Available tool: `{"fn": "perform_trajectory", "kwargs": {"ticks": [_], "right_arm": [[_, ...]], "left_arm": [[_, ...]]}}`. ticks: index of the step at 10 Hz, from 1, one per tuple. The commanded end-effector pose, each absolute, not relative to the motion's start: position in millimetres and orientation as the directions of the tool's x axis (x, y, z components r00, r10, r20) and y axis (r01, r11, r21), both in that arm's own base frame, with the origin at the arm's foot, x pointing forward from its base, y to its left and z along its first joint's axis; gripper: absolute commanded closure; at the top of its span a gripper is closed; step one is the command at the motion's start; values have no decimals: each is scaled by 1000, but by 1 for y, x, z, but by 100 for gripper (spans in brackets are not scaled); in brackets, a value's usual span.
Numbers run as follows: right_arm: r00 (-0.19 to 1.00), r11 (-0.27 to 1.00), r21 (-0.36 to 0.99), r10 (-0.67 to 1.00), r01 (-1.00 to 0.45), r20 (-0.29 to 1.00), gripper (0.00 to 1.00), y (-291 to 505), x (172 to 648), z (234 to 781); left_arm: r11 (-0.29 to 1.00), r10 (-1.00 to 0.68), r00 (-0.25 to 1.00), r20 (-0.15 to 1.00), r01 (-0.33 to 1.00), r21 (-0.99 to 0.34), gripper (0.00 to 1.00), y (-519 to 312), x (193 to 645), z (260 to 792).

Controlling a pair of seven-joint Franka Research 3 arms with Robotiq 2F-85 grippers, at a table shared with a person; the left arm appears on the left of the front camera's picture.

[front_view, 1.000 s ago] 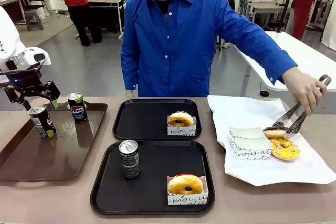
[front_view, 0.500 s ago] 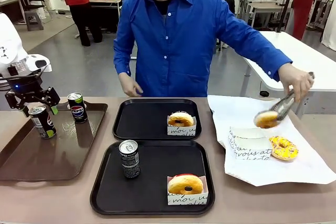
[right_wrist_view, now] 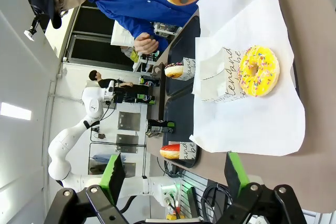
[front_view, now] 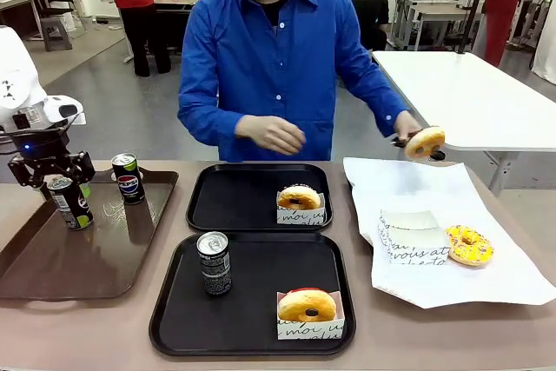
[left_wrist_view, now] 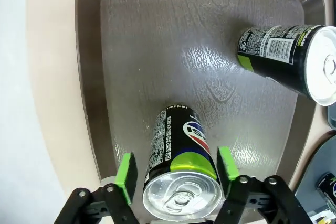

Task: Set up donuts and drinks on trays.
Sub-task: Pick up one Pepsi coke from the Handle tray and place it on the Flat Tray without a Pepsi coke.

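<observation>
Since a second ago my left gripper (left_wrist_view: 176, 171) has dropped down over the nearer can (left_wrist_view: 178, 140) on the brown tray (front_view: 52, 275). The person's hand (front_view: 405, 126) has also carried a glazed donut (front_view: 425, 142) up off the white paper (front_view: 408, 188) to the upper right of the front frame. I judge this to be the pick of the second drink: the near black tray (front_view: 261, 301) already has a can (front_view: 214, 263) and a sleeved donut (front_view: 306, 305), while the far black tray (front_view: 234, 202) has only a donut (front_view: 299, 197). In the left wrist view the green pads straddle the can just under its silver top. One looks to be against it and the other a sliver off, so I cannot tell whether the grip has bitten. Next I would want a firm clamp, then a straight lift clear of the brown tray's rim and the other can (front_view: 129, 178). After that comes a carry to the right, onto the bare left half of the far tray, minding the person's other hand (front_view: 271, 135) hovering above it. The left arm stands at the left edge of the front frame, wrist above the can and fingers pointing straight down. My right gripper (right_wrist_view: 174, 174) hangs back with its fingers wide apart and nothing between them, looking at the paper and the yellow-topped donut (right_wrist_view: 258, 70).
</observation>
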State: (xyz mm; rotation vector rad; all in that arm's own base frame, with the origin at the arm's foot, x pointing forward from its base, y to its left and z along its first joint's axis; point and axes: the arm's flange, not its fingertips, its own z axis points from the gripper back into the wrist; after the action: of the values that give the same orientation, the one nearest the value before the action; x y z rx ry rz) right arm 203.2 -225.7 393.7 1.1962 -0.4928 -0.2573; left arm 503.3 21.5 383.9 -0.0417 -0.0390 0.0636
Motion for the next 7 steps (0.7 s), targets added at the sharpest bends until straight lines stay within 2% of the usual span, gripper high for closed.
{"fn": "perform_trajectory", "kwargs": {"ticks": [1, 6, 7], "right_arm": [[857, 344, 934, -450, -92, 250, 0, -226, 204, 393], [857, 344, 934, -450, -92, 250, 0, -226, 204, 393], [857, 344, 934, -450, -92, 250, 0, -226, 204, 393]], "left_arm": [[998, 65, 998, 16, -65, -21, 44, 23, 506, 388], [999, 24, 1000, 13, -23, -27, 95, 13, 494, 410], [999, 24, 999, 27, -24, -29, 95, 4, 482, 434]]}}
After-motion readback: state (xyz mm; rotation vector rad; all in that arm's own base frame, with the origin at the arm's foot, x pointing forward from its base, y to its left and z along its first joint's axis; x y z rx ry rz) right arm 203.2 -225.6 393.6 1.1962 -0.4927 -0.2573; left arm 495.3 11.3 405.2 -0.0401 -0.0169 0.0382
